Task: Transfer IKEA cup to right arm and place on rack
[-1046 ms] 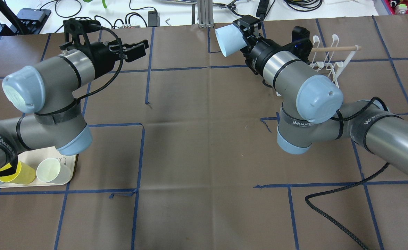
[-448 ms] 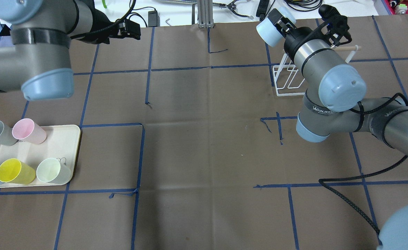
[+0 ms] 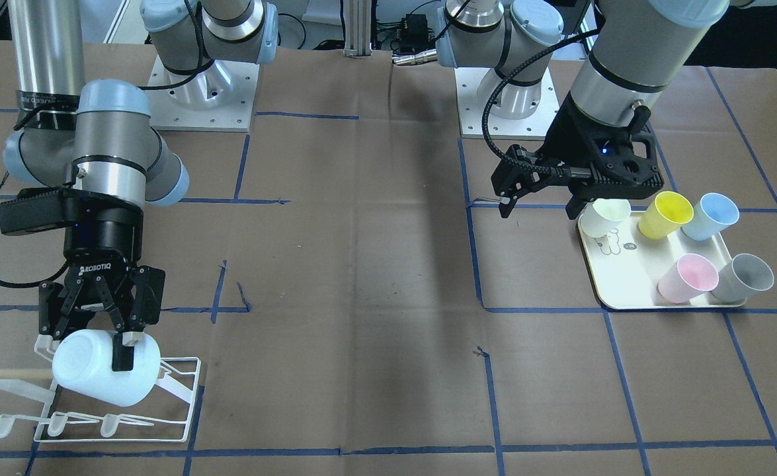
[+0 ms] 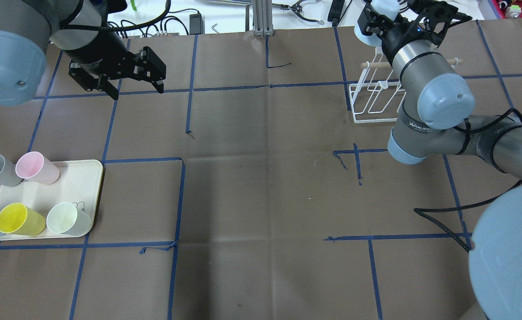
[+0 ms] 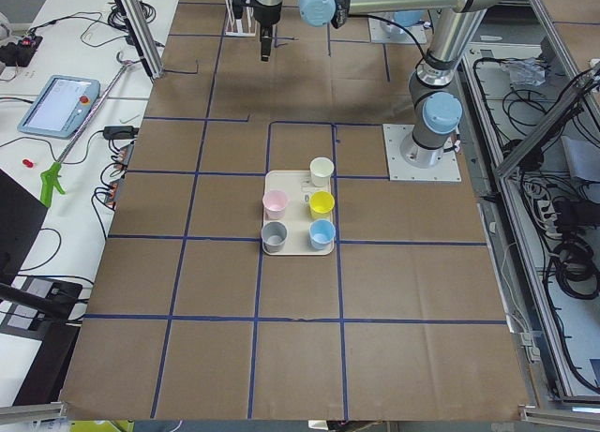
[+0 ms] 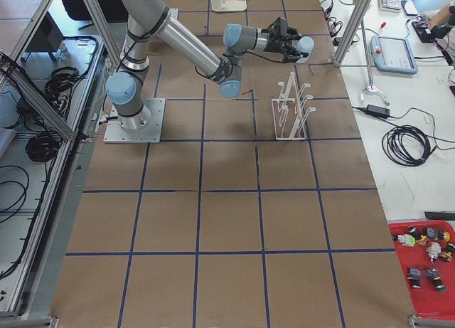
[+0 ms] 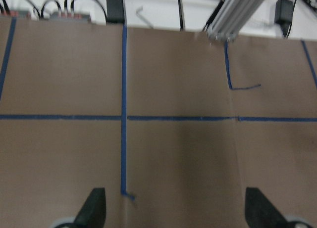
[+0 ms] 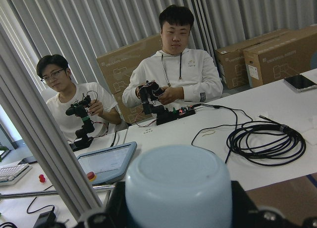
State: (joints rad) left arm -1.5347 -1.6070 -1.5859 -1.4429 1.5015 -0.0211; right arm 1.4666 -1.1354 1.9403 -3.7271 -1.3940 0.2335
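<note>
Two grippers in the front view. The right gripper (image 3: 89,345), lower left of frame, clamps the pale blue cup (image 3: 94,377), which is tilted on its side low over the white rack (image 3: 117,439); contact unclear. The left gripper (image 3: 539,203), right of frame, has fingers spread wide and empty, by the cream tray (image 3: 626,272) of five cups.

Rack (image 3: 173,389), dowel (image 3: 11,374) crowd space near cup (image 3: 94,377).

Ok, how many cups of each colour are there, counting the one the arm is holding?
Blue cup: 2
Yellow cup: 1
Pink cup: 1
Grey cup: 1
White cup: 1
Total: 6
</note>
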